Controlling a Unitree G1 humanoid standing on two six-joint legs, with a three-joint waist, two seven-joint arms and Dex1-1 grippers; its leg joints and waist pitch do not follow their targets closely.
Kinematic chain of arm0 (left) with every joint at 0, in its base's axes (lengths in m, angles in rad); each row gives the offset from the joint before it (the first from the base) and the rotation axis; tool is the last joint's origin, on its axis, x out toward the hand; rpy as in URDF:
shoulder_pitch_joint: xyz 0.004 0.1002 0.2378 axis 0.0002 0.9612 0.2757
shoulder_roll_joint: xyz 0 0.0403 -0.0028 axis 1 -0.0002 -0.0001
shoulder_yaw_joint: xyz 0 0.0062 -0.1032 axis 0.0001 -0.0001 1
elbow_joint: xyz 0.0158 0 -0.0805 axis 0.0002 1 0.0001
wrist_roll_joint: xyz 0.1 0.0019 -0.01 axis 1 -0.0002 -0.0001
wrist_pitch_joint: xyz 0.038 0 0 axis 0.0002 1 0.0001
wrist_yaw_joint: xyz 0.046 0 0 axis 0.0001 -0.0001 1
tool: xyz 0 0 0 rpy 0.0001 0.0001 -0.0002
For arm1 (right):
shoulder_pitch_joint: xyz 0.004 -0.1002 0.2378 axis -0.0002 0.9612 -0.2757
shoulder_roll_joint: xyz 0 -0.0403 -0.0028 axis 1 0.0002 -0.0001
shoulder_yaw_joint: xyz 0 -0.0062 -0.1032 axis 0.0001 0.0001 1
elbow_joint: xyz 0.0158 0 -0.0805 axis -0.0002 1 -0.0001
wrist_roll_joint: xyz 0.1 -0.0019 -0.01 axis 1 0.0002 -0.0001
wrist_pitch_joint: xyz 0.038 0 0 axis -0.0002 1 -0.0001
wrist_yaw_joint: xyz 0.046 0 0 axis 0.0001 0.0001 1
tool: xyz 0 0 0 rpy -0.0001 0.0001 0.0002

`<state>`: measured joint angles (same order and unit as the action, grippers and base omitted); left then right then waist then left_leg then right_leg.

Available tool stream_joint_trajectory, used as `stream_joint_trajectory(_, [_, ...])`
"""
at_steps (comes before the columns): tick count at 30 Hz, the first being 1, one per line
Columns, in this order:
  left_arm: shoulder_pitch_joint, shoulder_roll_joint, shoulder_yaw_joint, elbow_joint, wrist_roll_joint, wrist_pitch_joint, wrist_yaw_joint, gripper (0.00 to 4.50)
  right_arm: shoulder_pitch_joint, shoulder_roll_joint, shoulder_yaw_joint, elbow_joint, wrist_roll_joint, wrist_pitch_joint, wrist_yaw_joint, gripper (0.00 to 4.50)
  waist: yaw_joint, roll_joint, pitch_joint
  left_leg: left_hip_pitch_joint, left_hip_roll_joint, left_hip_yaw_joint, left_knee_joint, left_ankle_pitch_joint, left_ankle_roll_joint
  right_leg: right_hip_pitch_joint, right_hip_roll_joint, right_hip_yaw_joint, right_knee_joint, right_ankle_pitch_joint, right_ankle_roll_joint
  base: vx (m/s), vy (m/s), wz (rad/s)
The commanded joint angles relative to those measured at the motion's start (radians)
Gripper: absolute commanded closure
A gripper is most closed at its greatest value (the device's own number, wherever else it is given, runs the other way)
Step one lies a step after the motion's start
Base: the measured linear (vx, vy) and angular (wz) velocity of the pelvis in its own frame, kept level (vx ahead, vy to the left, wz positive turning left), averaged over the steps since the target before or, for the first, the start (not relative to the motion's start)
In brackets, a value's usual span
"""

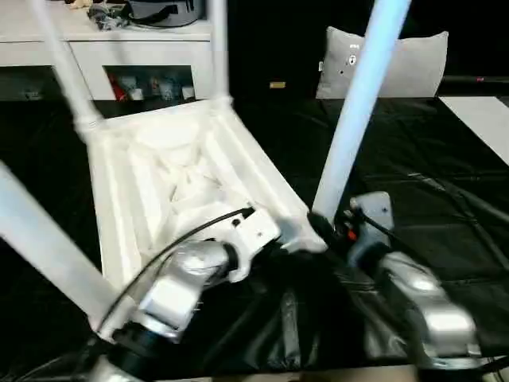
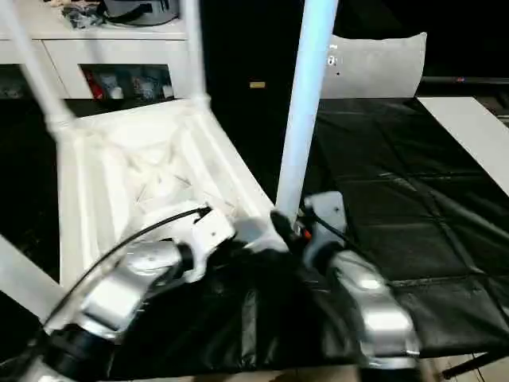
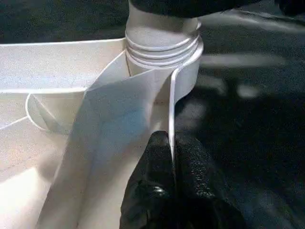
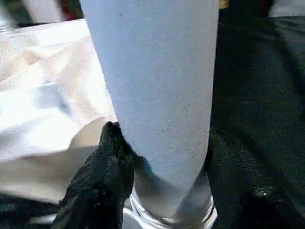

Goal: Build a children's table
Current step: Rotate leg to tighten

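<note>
Nearest the camera, the two silver forearms reach in over the black-covered work table. The left gripper has its two black fingers pinched shut on the thin white rim wall of the children's table, right at the near corner, just below a round socket. The right gripper sits at the base of the nearest leg; one black finger presses against the tube just above its threaded collar, with the leg filling the space between the jaws, so it is closed around that leg.

The children's table is all white plastic and lies upside down on the black cover, tilted so its underside faces the camera. That underside shows raised side walls and crossing ribs that meet near the middle. The nearest leg is a long, smooth, tapering tube standing upright in the near corner socket, where a ridged collar sits in the round cup. Another leg slants across the near left corner. Farther back, two more legs rise from the far corners.

Beyond the table, a grey cushion leans at the back, and a white shelf unit with small coloured items stands to the far left.
</note>
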<state>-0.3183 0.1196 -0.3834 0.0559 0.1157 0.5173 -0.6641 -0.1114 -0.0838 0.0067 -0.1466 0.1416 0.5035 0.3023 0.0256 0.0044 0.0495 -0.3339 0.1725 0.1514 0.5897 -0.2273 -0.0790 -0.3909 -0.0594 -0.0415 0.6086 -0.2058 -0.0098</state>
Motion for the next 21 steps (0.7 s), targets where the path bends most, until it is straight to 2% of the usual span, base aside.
stream_joint_trajectory(1, [-0.013, -0.065, -0.061, -0.012, -0.027, -0.036, 0.021, 4.5, 0.008, 0.033, 0.125, 0.009, -0.006, -0.003, 0.024, 1.97, 0.006, -0.013, -0.039, -0.022, 0.04, -0.01, -0.075, -0.132, 0.033, 0.039, -0.07, 0.051, -0.093, -0.301, -0.119, 0.0, 0.0, 0.0])
stream_joint_trajectory(5, [-0.007, -0.034, -0.075, -0.021, -0.016, -0.053, -0.01, 4.5, 0.017, -0.01, 0.115, 0.007, 0.016, -0.043, 0.086, 1.62, 0.015, -0.012, -0.046, -0.025, 0.04, -0.008, -0.069, -0.061, 0.055, 0.052, -0.07, 0.049, -0.078, -0.133, -0.161, 0.0, 0.0, 0.0])
stream_joint_trajectory(7, [-0.003, -0.015, -0.072, -0.028, -0.018, -0.06, -0.03, 4.5, 0.018, -0.045, 0.096, 0.008, 0.024, -0.061, 0.126, 1.4, 0.015, -0.012, -0.049, -0.027, 0.039, -0.006, -0.066, -0.048, 0.066, 0.054, -0.07, 0.049, -0.074, -0.092, -0.177, 0.0, 0.0, 0.0])
stream_joint_trajectory(9, [0.0, 0.009, -0.071, -0.035, -0.022, -0.073, -0.057, 4.5, 0.017, -0.08, 0.067, 0.006, 0.041, -0.071, 0.17, 1.35, 0.017, -0.011, -0.047, -0.028, 0.039, -0.006, -0.066, -0.062, 0.077, 0.054, -0.071, 0.048, -0.075, -0.104, -0.182, 0.0, 0.0, 0.0])
stream_joint_trajectory(10, [0.002, 0.031, -0.069, -0.039, -0.027, -0.084, -0.082, 4.5, 0.018, -0.119, 0.046, 0.002, 0.061, -0.082, 0.223, 1.16, 0.017, -0.01, -0.045, -0.028, 0.041, -0.006, -0.067, -0.074, 0.08, 0.053, -0.071, 0.047, -0.076, -0.123, -0.184, 0.0, 0.0, 0.0])
stream_joint_trajectory(13, [0.001, 0.066, -0.068, -0.035, -0.036, -0.112, -0.123, 4.5, 0.024, -0.194, 0.03, -0.003, 0.088, -0.108, 0.333, 0.95, 0.02, -0.013, -0.045, -0.027, 0.042, -0.006, -0.065, -0.094, 0.089, 0.055, -0.072, 0.047, -0.08, -0.169, -0.177, 0.0, 0.0, 0.0])
stream_joint_trajectory(14, [0.0, 0.092, -0.07, -0.032, -0.043, -0.13, -0.158, 4.5, 0.029, -0.245, 0.023, -0.009, 0.114, -0.118, 0.409, 0.84, 0.02, -0.013, -0.046, -0.028, 0.043, -0.006, -0.065, -0.092, 0.094, 0.053, -0.073, 0.047, -0.08, -0.171, -0.179, 0.0, 0.0, 0.0])
stream_joint_trajectory(15, [0.0, 0.095, -0.07, -0.031, -0.044, -0.132, -0.162, 4.5, 0.03, -0.25, 0.022, -0.01, 0.117, -0.119, 0.417, 0.74, 0.022, -0.013, -0.046, -0.027, 0.044, -0.006, -0.065, -0.091, 0.096, 0.054, -0.073, 0.047, -0.08, -0.172, -0.179, 0.0, 0.0, 0.0])
stream_joint_trajectory(16, [-0.002, 0.125, -0.073, -0.028, -0.057, -0.162, -0.212, 4.5, 0.035, -0.312, 0.019, -0.008, 0.138, -0.128, 0.502, 0.62, 0.023, -0.013, -0.048, -0.026, 0.044, -0.006, -0.063, -0.087, 0.101, 0.054, -0.074, 0.046, -0.079, -0.165, -0.184, 0.0, 0.0, 0.0])
stream_joint_trajectory(18, [-0.004, 0.151, -0.078, -0.026, -0.067, -0.189, -0.255, 4.5, 0.039, -0.36, 0.015, -0.005, 0.156, -0.132, 0.571, 0.52, 0.026, -0.013, -0.051, -0.027, 0.046, -0.006, -0.061, -0.073, 0.109, 0.055, -0.074, 0.046, -0.074, -0.139, -0.195, 0.0, 0.0, 0.0])
stream_joint_trajectory(19, [-0.005, 0.193, -0.09, -0.024, -0.074, -0.219, -0.314, 4.5, 0.037, -0.413, 0.01, 0.004, 0.169, -0.136, 0.637, 0.42, 0.029, -0.012, -0.052, -0.026, 0.047, -0.006, -0.059, -0.059, 0.119, 0.054, -0.074, 0.045, -0.07, -0.108, -0.209, 0.0, 0.0, 0.0])
stream_joint_trajectory(21, [-0.006, 0.204, -0.093, -0.024, -0.076, -0.227, -0.331, 4.5, 0.036, -0.426, 0.011, 0.009, 0.168, -0.142, 0.653, 0.35, 0.031, -0.013, -0.053, -0.025, 0.048, -0.005, -0.057, -0.051, 0.125, 0.053, -0.074, 0.045, -0.067, -0.091, -0.217, 0.0, 0.0, 0.0])
